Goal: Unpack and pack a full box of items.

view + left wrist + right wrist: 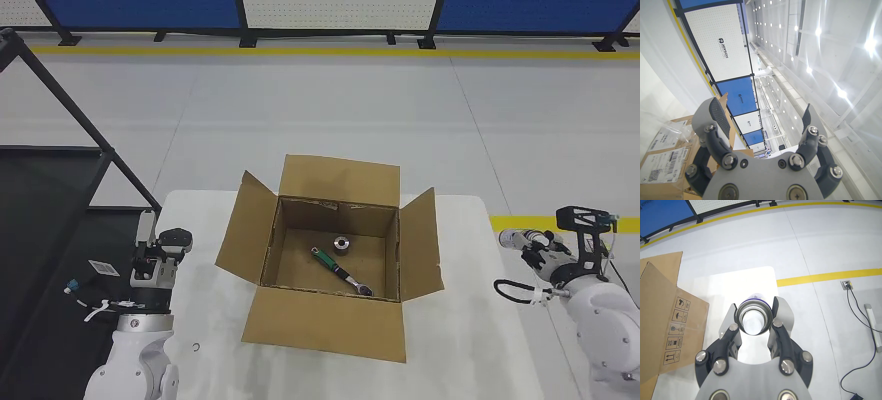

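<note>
Metal can (754, 321), clamped by the right gripper (754, 303), may slip on its smooth round wall beside the box (325, 325) at the top view's centre; the left gripper (762, 104) gapes wide, empty.

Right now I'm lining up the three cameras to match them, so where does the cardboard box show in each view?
Top view: the cardboard box stands mid-table, flaps open.
Left wrist view: its labelled side lies behind one of the open left jaws.
Right wrist view: its flap with handling symbols lies beside the right jaws, shut on a can.
Shared landmark: the blue and white panel fence, in all three.
</note>
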{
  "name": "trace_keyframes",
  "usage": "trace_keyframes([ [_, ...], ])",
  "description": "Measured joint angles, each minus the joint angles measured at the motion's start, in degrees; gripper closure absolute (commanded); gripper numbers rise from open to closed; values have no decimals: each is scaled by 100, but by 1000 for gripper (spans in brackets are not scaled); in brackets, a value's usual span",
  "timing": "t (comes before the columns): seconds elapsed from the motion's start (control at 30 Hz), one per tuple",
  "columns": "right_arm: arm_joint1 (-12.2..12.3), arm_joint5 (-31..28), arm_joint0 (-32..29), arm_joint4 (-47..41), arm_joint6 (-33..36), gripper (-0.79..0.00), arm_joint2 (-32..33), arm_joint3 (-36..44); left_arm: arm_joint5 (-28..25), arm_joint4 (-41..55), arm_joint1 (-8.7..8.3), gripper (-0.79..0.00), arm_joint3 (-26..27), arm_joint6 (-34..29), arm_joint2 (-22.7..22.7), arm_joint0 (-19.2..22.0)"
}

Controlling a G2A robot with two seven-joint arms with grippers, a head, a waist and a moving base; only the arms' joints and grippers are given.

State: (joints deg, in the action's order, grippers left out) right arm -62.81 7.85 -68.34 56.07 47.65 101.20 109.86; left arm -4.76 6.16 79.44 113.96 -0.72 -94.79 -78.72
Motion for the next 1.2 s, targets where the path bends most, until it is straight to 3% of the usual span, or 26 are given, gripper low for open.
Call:
trace_keyframes([
  [0.4,3,-135,-75,113,-76,0,-93,-13,0,0,0,-785,0,0,0,0],
  [0.63,35,-259,52,1374,368,0,-765,-190,0,0,0,-785,0,0,0,0],
  [0.83,8,-206,345,1790,651,0,-1220,-621,0,0,0,-785,0,0,0,0],
  [1.2,-82,-173,870,1773,692,0,-1767,-1692,0,0,0,-785,0,0,0,0],
])
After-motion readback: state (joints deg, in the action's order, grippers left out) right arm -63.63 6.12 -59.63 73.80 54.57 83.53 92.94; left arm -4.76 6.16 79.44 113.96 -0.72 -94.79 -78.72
